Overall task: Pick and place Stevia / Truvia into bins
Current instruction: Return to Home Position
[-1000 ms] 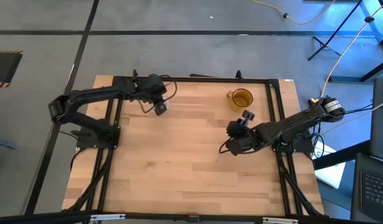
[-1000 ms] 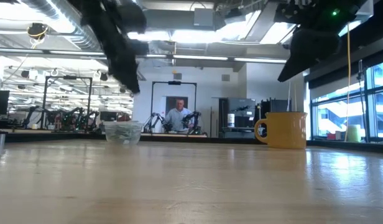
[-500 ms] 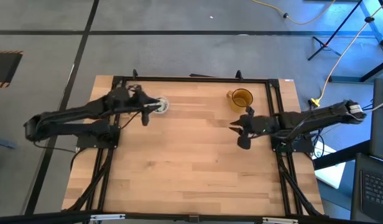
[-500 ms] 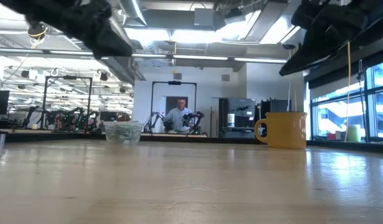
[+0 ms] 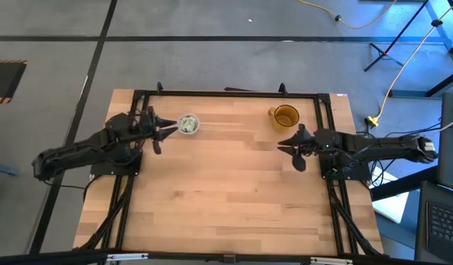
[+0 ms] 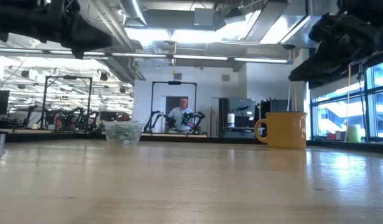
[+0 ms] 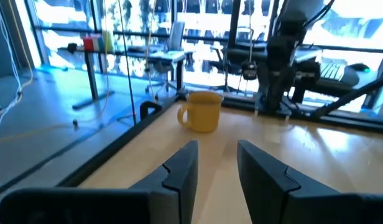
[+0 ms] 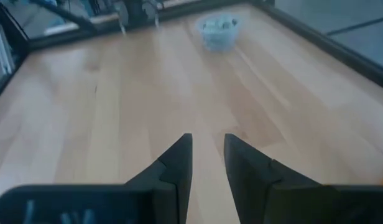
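The clear cup point(image 5: 188, 124) stands near the table's far left part, with green and white sachets point(image 8: 217, 25) inside it. No loose sachet shows on the wood. The amber mug point(image 5: 285, 116) stands near the far right, its handle toward the left. My left gripper point(image 5: 165, 132) hovers open just left of the clear cup, lifted off the table and pointing right. My right gripper point(image 5: 288, 149) hovers open in front of the mug, toward the near side, pointing left. In the low view both cups point(image 6: 123, 132) point(image 6: 283, 129) rest on their bases.
A black frame point(image 5: 226, 93) runs along the table's far and side edges. The wide middle and near part of the wooden top point(image 5: 226, 199) is bare. Beyond the far edge, a person point(image 6: 181, 116) stands in the room behind.
My left gripper has drawn back from above the clear cup toward the table's left edge, uncovering the cup. My right gripper has stayed nearly in place and turned to point left, its arm stretching out low toward the right edge. Both cups have stayed in place.
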